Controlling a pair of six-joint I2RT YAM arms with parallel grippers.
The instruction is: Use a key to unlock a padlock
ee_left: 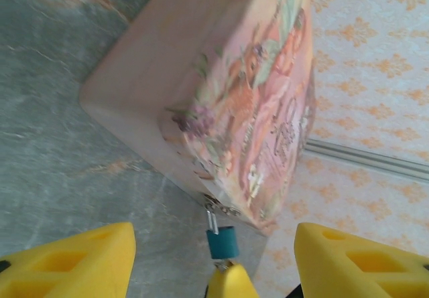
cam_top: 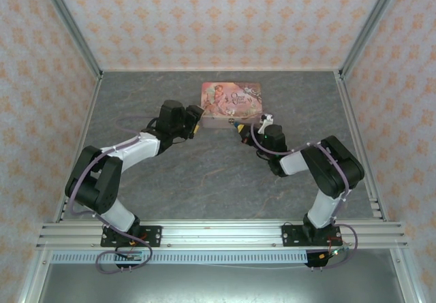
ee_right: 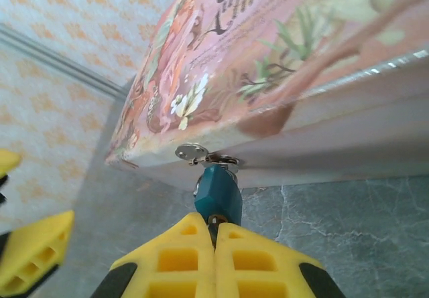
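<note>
Reaching in from the near edge of a grey marbled counter (cam_top: 204, 180), two white-and-black arms meet at a pink illustrated box (cam_top: 231, 100) that sits toward the back of the counter, inside a booth lined with pale patterned paper. The left arm (cam_top: 129, 150) bends in from the left and the right arm (cam_top: 320, 167) from the right, and both wrists end near the box's front face. The left gripper (cam_top: 197, 124) hangs just beside the box's front left corner, apart from it, its yellow jaws spread wide. In its wrist view they frame that corner and the lock beyond. The right gripper (ee_right: 215, 231) points at the middle of the box's front edge. Its yellow jaws are pressed together, with their tips against the lower end of the padlock (ee_right: 218, 192). Whether anything thin is pinched between them cannot be told. The padlock, small and teal, hangs from a pale metal hasp (ee_right: 194, 153) under the lid's front edge, just off the box's front wall. A thin silver shackle (ee_left: 212, 219) links lock to hasp; whether it is latched cannot be told.
</note>
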